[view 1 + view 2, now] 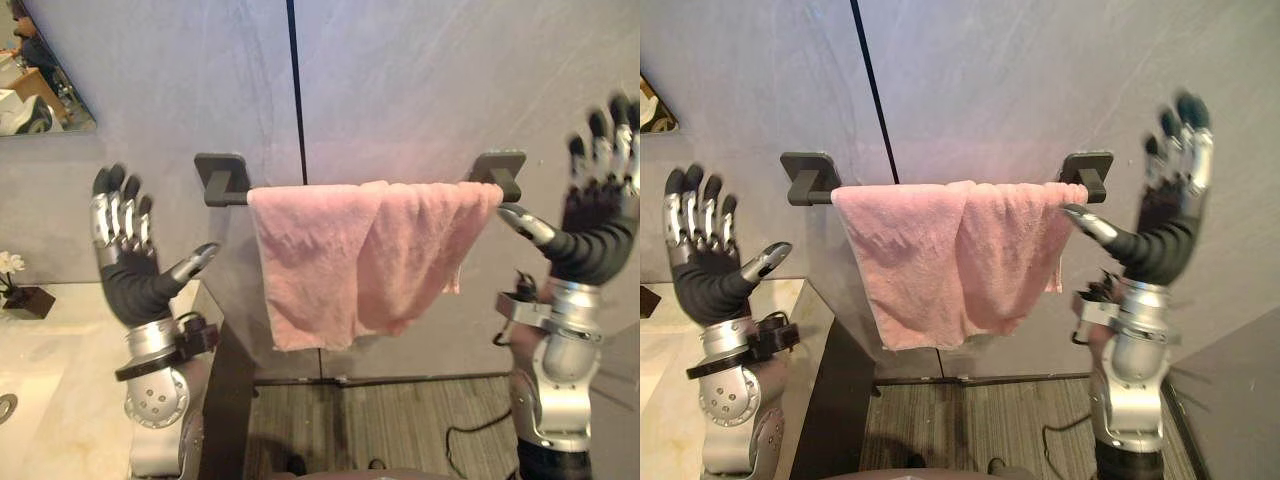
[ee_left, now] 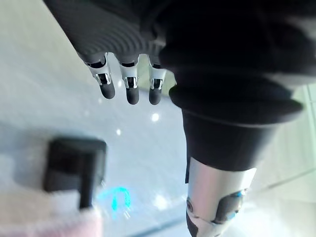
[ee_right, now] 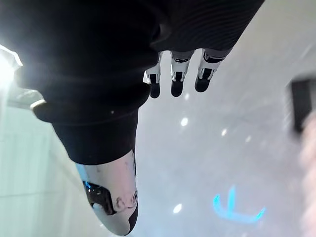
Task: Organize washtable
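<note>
- Both hands are raised nearest the camera, palms turned toward the wall. The left hand point(image 1: 125, 270) is up on the left beside the tabletop point(image 1: 60, 400), and the right hand point(image 1: 598, 230) is up on the right, over the floor point(image 1: 390, 420).
- Left hand: released and holding nothing. Its fingers point(image 2: 132, 91) are straight and spread upward, and its thumb sticks out to the right. It is apart from the pink towel point(image 1: 350, 255).
- Right hand: also released and empty. Its fingers point(image 3: 177, 81) are straight up and its thumb points left. The thumb tip is just beside the towel's right end, under the right bracket point(image 1: 500, 168); I cannot tell whether it touches the cloth.
- The pink towel hangs over a rail point(image 1: 236, 196) on the far wall point(image 1: 420, 80), between the right bracket and the left bracket point(image 1: 222, 177). It covers nearly the whole rail in uneven folds. Its left part hangs lowest and its right end is bunched short.
- The tabletop is pale and glossy. A small dark pot point(image 1: 26, 300) with white flowers stands at its far left, against the wall.
</note>
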